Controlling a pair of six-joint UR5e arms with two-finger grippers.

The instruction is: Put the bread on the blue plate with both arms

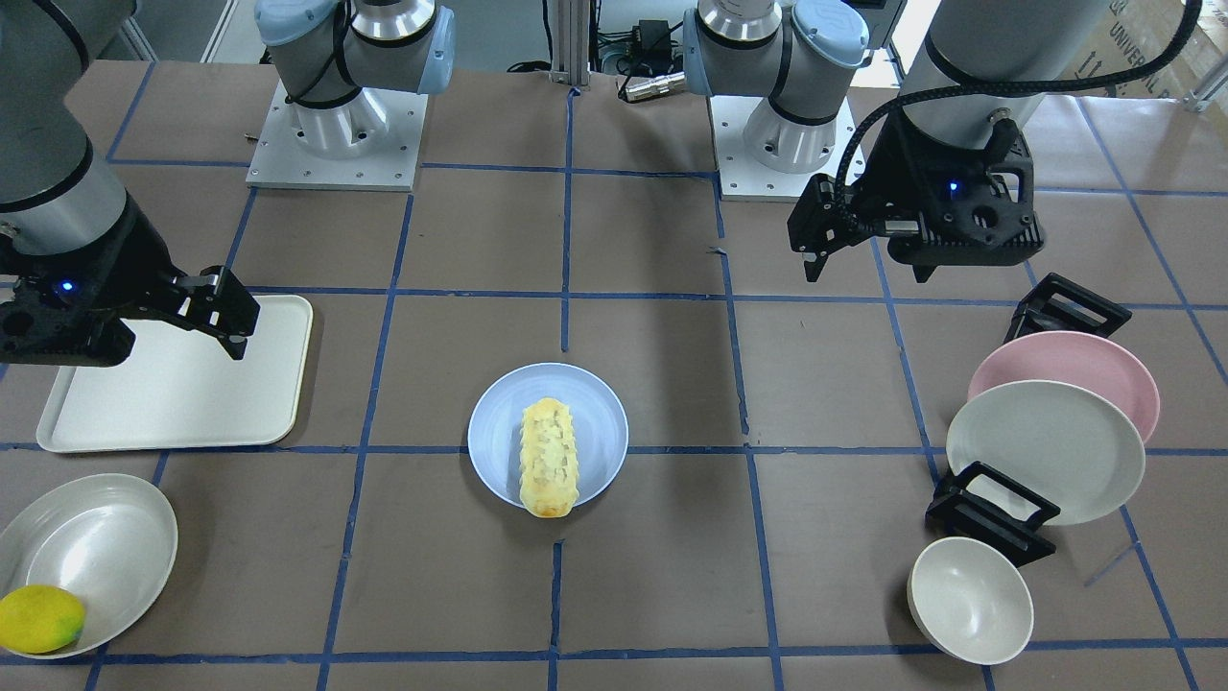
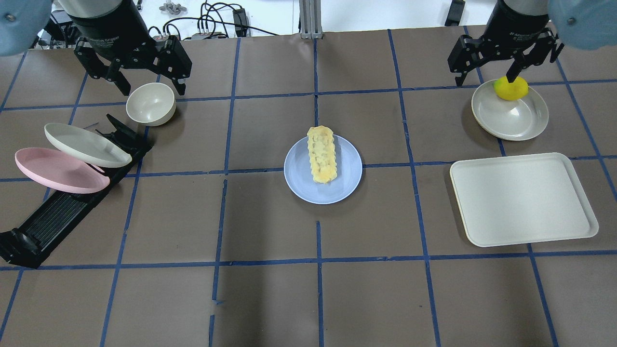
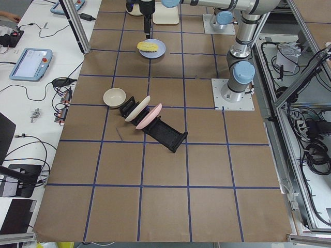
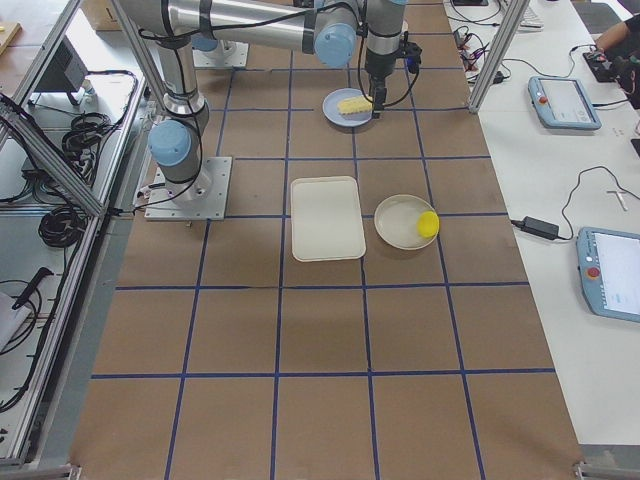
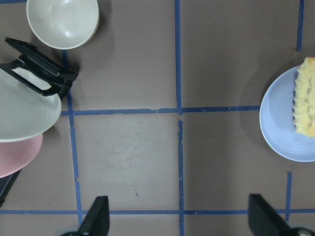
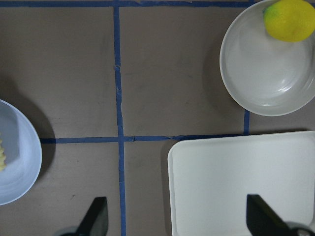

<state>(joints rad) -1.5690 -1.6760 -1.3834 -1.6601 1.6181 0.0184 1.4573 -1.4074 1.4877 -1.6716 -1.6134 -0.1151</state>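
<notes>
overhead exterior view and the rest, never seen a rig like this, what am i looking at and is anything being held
These are two robot arms bolted to a table taped into squares. One camera looks down from behind the robot, one faces it, two look along the table from its ends, and one sits on each wrist. The bread lies on the blue plate at mid-table, one end poking over the rim. On the robot's right are a tray and a dish with a lemon. On its left are a bowl and a cream plate and pink plate leaning in a black rack. The left gripper and right gripper are open, holding nothing.
</notes>
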